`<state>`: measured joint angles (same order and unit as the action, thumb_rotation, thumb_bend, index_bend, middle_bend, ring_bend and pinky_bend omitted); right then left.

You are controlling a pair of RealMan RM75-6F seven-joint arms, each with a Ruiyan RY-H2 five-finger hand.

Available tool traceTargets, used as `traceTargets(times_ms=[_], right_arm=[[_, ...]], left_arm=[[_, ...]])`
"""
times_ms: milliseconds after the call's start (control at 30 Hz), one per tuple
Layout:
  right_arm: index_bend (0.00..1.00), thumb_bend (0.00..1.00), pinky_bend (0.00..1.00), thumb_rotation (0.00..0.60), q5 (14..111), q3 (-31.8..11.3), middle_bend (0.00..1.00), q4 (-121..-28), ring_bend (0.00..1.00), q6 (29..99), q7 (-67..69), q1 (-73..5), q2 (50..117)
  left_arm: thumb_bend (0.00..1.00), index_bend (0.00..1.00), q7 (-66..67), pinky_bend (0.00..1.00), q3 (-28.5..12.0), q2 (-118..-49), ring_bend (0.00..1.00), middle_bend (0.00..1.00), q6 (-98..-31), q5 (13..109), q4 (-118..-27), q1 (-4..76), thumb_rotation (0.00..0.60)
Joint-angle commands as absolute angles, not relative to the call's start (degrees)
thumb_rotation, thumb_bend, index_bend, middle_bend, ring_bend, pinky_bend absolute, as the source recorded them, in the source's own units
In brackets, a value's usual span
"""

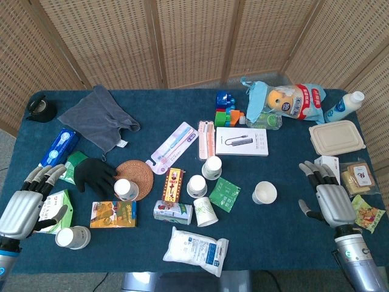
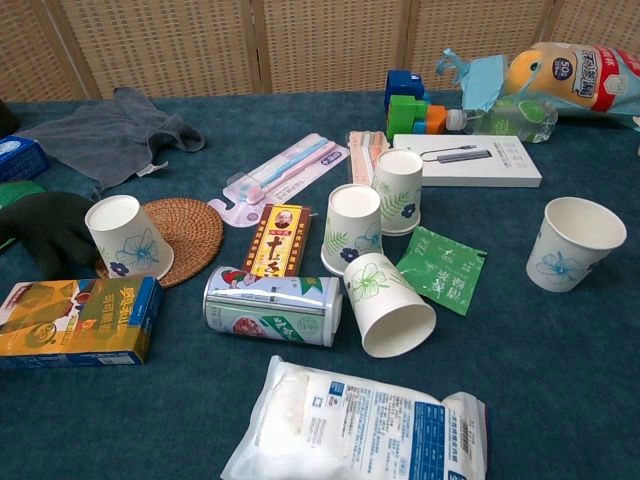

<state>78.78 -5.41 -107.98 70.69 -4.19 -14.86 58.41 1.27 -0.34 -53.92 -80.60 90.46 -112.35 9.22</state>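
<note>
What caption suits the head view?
Two open robot hands, left hand and right hand, flank a cluttered blue table.

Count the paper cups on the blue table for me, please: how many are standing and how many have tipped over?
Standing paper cups: 5
Tipped paper cup, lying on its side: 1
Total: 6

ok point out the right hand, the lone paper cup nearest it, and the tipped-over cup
right hand [image 1: 331,201], head view, on the back of the hand
lone paper cup [image 1: 264,193], head view, on its open rim
tipped-over cup [image 2: 385,303], chest view, on its side wall
</note>
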Motion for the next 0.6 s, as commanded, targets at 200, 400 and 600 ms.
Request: traceTargets(times_ms=[200, 400, 600], right_arm=[[0.00, 0.40, 0.11, 0.600, 77.9, -4.9, 0.00, -113.2, 0.00, 63.3, -9.3, -19.5, 56.7], [0.00, 0.40, 0.12, 0.600, 73.8, -5.3, 0.00, -114.4, 0.00, 60.5, -15.4, -22.3, 58.6], [0.00, 0.40, 0.12, 0.600, 68.3, -5.5, 0.00, -114.3, 0.00, 58.3, -21.5, -25.3, 61.5]], left_arm=[[0.41, 0.00, 0.2, 0.00, -0.3, -53.4, 0.05, 0.11, -78.9, 90.8, -112.9, 10.3, 0.600], [0.41, 0.00, -0.2, 0.00, -0.5, -53.5, 0.05, 0.11, -78.4, 91.4, -112.8, 11.0, 0.600], [0.42, 0.00, -0.7, 0.00, -0.5, -53.6, 0.05, 0.11, -78.0, 91.2, -112.4, 11.3, 0.600]])
